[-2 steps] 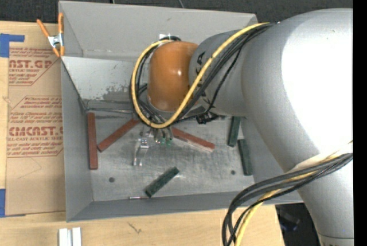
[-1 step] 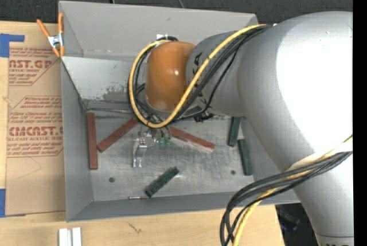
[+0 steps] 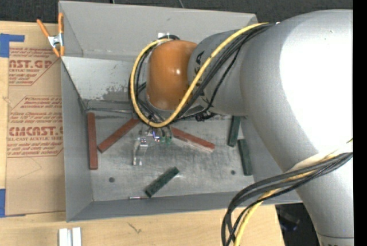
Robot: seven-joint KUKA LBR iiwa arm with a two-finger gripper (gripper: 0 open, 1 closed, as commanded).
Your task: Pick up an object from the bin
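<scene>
My gripper (image 3: pixel 139 154) hangs low over the bin floor near the middle, under the arm's wrist. A red-brown flat stick (image 3: pixel 117 136) lies slanted just to its left, and another red-brown stick (image 3: pixel 193 139) lies just to its right. A dark green stick (image 3: pixel 161 181) rests slanted on the floor in front of the gripper. I see nothing held in the gripper.
A third red-brown stick (image 3: pixel 92 140) lies along the left wall. Two dark green sticks (image 3: pixel 233 131) (image 3: pixel 245 157) lie at the right, close to the arm. The arm covers the bin's right and back parts.
</scene>
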